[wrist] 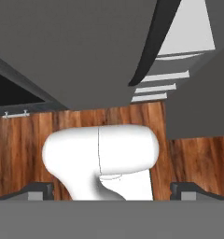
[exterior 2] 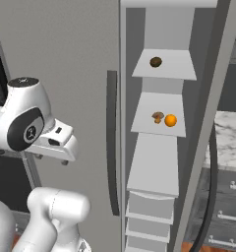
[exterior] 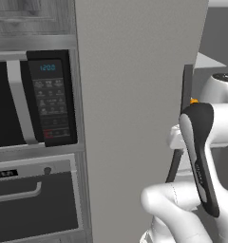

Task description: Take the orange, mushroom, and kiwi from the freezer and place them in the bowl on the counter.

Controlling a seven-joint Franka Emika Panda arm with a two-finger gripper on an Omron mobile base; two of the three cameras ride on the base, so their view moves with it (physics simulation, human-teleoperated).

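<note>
Right base view puts the freezer (exterior 2: 80, 59) across the upper left and middle of the frame with its door open, pale shelves running down the centre. The kiwi (exterior 2: 156, 62) lies alone on the upper shelf at top centre; the mushroom (exterior 2: 158, 117) and orange (exterior 2: 170, 120) lie just beside each other on the shelf below. A strip of counter (exterior 2: 230, 140) shows at the right edge; the bowl I cannot place. All three items sit on shelves, so the step in hand looks like the reach for the first pick. The next move calls for raising and turning the hand toward a shelf, passing right of the dark handle (exterior 2: 111, 142), and centring the fingers on one small round item, probably the orange at the shelf's near edge

Hand view shows the gripper (wrist: 112, 190) pointing down at the wooden floor (wrist: 20, 154), its tips (wrist: 39, 190) at the lower left and lower right corners, spread wide with nothing between them. Seen from the right base, the arm is folded at the left of the frame, wrist level with the middle shelf but well apart from it. Left base view has a microwave (exterior: 35, 99) at its left
</note>
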